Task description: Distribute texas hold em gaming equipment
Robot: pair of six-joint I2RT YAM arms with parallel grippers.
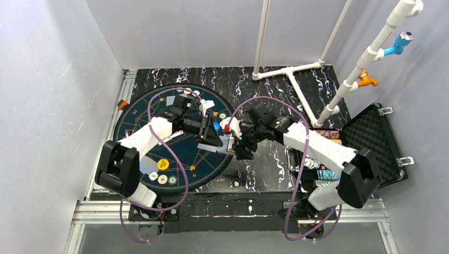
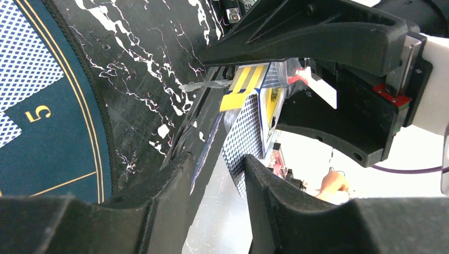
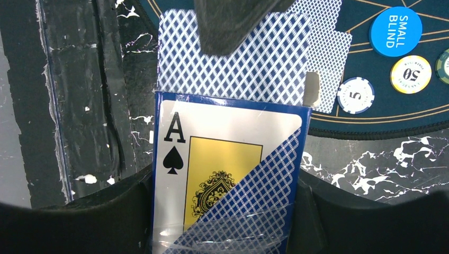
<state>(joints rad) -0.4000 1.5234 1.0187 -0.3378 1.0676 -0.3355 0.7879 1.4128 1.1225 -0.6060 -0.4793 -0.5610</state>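
My right gripper (image 3: 225, 196) is shut on a card box (image 3: 222, 159) printed with an ace of spades, held above the mat's right edge. A playing card (image 3: 254, 69) with a blue patterned back sticks out of the box's top. My left gripper (image 2: 227, 174) is open around that card (image 2: 241, 143), and one of its fingers (image 3: 233, 26) covers the card's top edge. The two grippers meet in the top view, left (image 1: 214, 138) and right (image 1: 241, 148). A blue SMALL BLIND disc (image 3: 395, 30), a 50 chip (image 3: 410, 74) and a 5 chip (image 3: 356, 95) lie on the mat.
The round dark-blue mat (image 1: 138, 114) holds a yellow disc (image 1: 163, 164) and chips (image 1: 167, 180) near its front, and a face-down card (image 3: 331, 58). The open black case (image 1: 373, 143) stands at the right with chip stacks (image 1: 325, 174) beside it. A white pipe frame (image 1: 296, 69) stands at the back.
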